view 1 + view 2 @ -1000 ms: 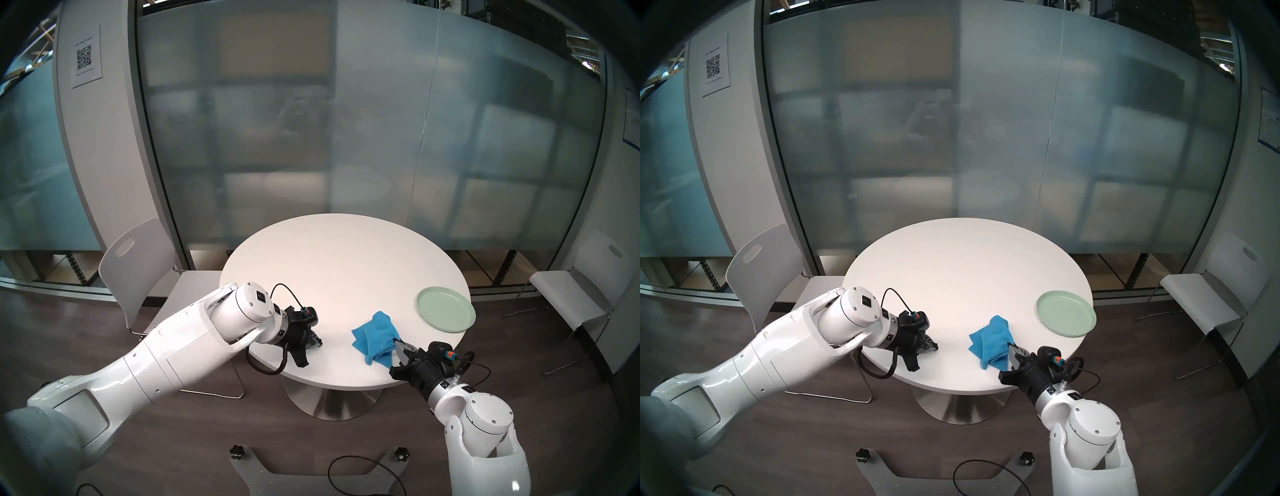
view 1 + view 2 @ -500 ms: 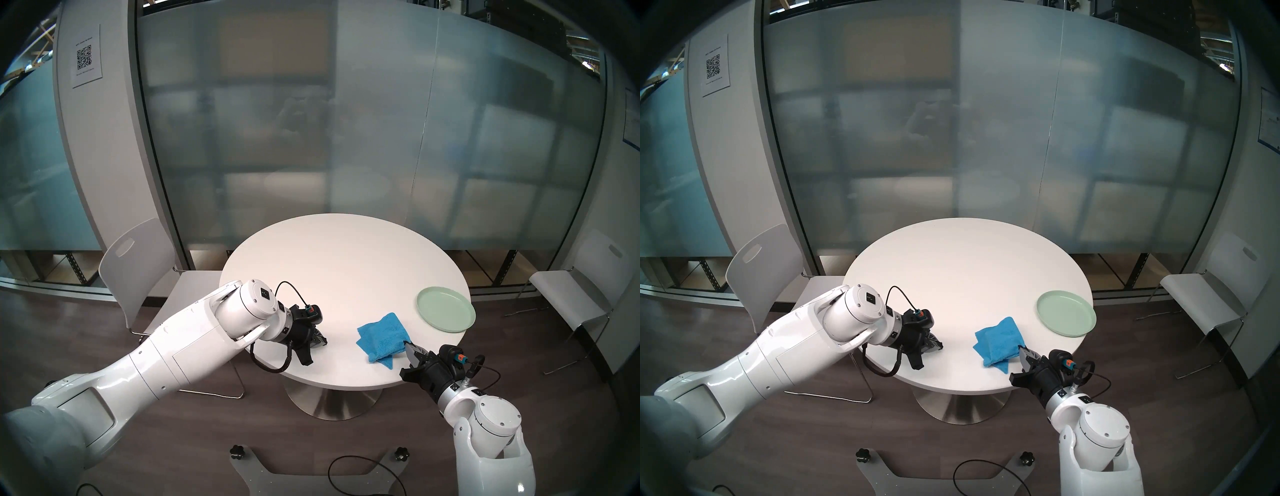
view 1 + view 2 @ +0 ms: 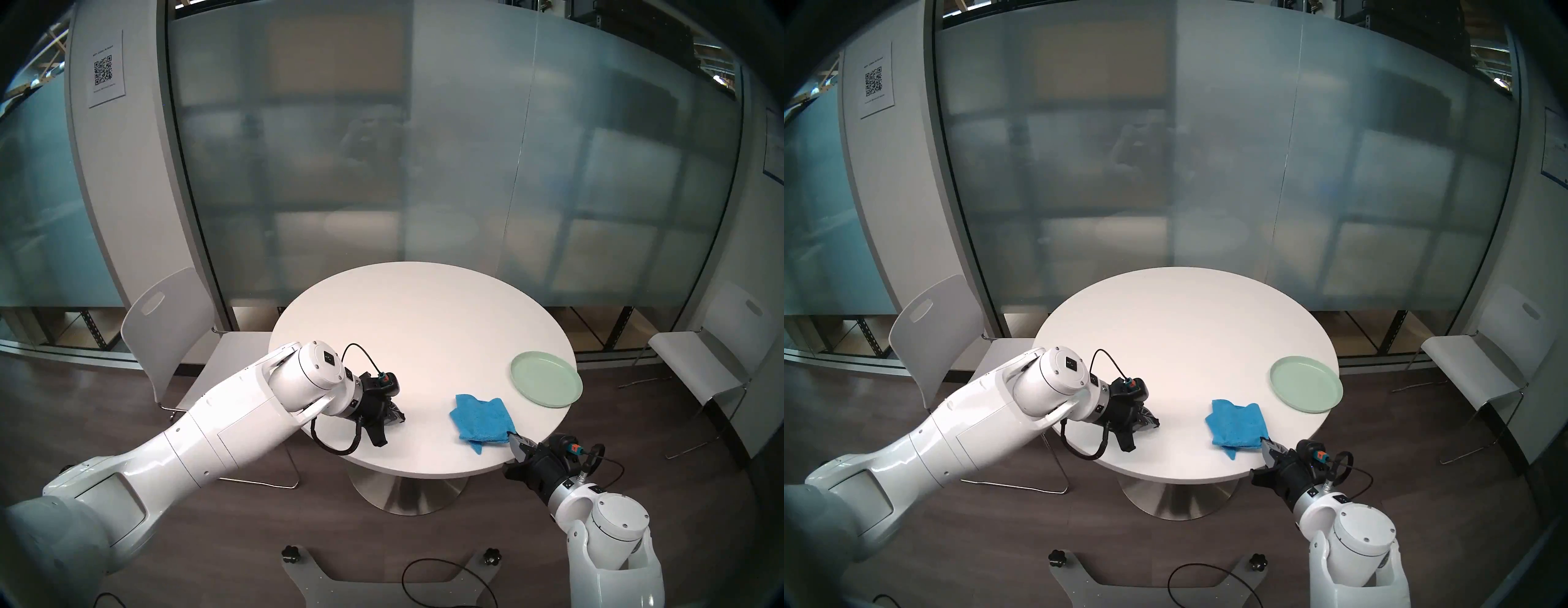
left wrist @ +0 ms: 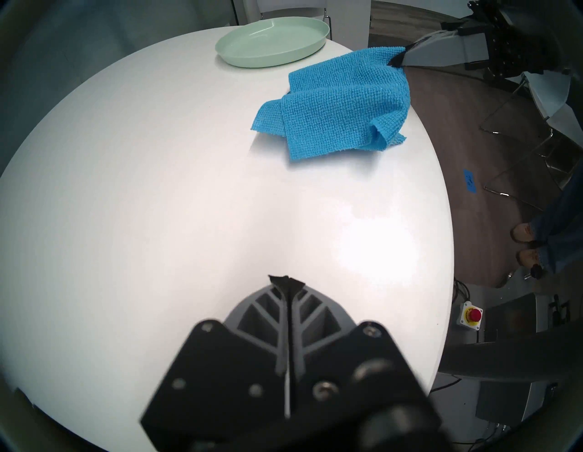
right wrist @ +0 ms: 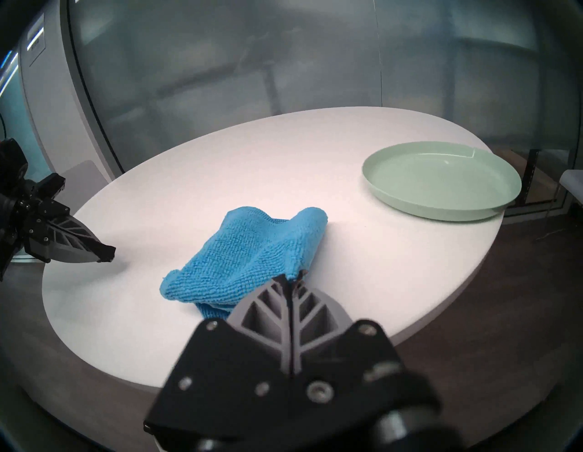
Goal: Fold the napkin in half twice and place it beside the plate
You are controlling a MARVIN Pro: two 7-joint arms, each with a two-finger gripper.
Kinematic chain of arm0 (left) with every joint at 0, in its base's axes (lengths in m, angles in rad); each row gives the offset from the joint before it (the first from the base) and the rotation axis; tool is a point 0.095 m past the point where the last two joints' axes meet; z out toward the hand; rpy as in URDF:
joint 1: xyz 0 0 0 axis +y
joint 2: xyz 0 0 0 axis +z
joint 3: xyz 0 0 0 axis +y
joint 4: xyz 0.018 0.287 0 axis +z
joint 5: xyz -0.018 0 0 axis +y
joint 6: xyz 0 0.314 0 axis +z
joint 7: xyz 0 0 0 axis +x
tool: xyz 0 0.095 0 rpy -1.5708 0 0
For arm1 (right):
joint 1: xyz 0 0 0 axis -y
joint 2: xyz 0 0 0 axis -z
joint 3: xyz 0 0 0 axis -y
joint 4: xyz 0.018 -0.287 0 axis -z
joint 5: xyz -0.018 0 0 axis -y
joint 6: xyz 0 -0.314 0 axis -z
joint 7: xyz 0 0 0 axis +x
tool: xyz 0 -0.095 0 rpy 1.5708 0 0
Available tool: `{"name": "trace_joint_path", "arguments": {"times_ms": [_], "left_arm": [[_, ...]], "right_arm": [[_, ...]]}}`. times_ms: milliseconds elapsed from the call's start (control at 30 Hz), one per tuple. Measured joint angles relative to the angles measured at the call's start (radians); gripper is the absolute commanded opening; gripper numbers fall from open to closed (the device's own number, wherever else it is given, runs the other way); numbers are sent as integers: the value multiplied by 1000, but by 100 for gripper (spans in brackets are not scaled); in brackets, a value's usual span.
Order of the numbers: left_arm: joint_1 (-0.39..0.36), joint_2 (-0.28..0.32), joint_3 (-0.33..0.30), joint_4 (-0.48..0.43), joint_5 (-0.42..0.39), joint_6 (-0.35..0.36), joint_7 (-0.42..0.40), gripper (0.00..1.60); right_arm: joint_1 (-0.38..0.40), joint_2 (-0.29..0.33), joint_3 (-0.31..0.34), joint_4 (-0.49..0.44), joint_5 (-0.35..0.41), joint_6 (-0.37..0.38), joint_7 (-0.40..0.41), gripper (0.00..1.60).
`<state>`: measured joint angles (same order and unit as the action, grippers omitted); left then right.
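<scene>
Pinching a corner of the blue napkin (image 3: 481,420), right gripper (image 3: 511,436) clamped shut on it near the table (image 3: 415,322) edge, rumpled cloth near the green plate (image 3: 546,379), left gripper (image 3: 399,417) closed, empty

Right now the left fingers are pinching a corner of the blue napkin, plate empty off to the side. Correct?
No, it's the right fingers shut on the napkin corner, as the right wrist view shows. The left fingers are shut on nothing, apart from the cloth. The plate is empty, off to the side.
</scene>
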<state>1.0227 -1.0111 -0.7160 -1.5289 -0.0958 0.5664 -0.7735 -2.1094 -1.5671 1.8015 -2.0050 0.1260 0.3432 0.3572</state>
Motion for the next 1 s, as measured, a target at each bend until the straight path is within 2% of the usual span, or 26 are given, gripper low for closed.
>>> {"name": "trace_joint_path", "arguments": {"times_ms": [733,867,1000], "left_arm": [[2,-4,0,-19,9,-1,3,24],[5,-4,0,-24,9,1,5,24],[7,-4,0,-28,8,5,8,24]], "right_arm": [[-54,2,82,-27,10,-20,18,0],[-50,1,78,-46,18,-22,28,0],[-33,-4,46,-66,24,-23,39,0]]}}
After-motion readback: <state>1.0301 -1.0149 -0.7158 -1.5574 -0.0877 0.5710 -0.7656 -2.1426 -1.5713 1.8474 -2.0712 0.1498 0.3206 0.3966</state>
